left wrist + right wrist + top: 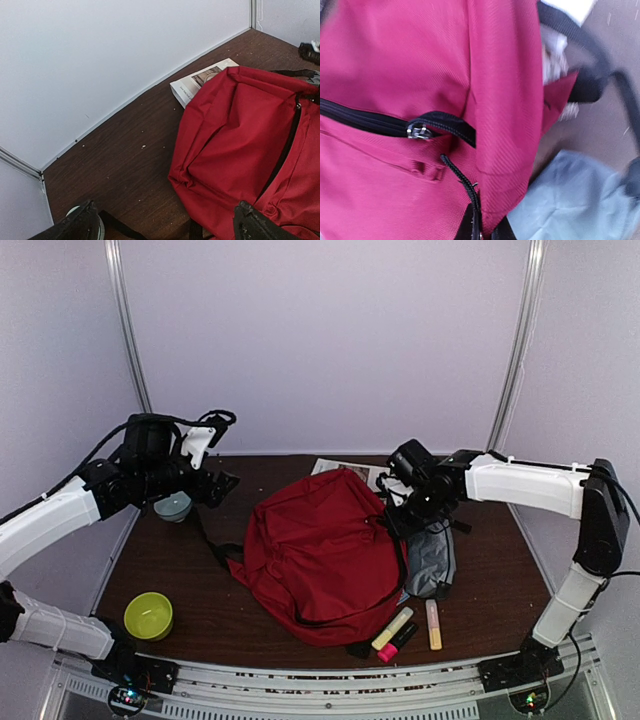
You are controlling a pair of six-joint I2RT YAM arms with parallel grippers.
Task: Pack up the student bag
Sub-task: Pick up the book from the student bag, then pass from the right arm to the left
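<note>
The right claw (479, 231) is pinched shut on the red cloth at the edge of the student bag (320, 555), so the step in hand looks to be holding it by that edge. To do that well, I judge the claw should stay firmly shut on the fabric. The soft bag may drag with the pull. The left claw (218, 486), wide open and holding nothing near the far left corner of the bench (200, 570), could pin it down. The bag lies slumped and rumpled in the middle of the bench. It is red woven fabric with black zips and straps, and 1 corner overlaps a book (197, 80) toward the far edge. A grey pouch (432, 562) sits just beside it toward the right edge.
</note>
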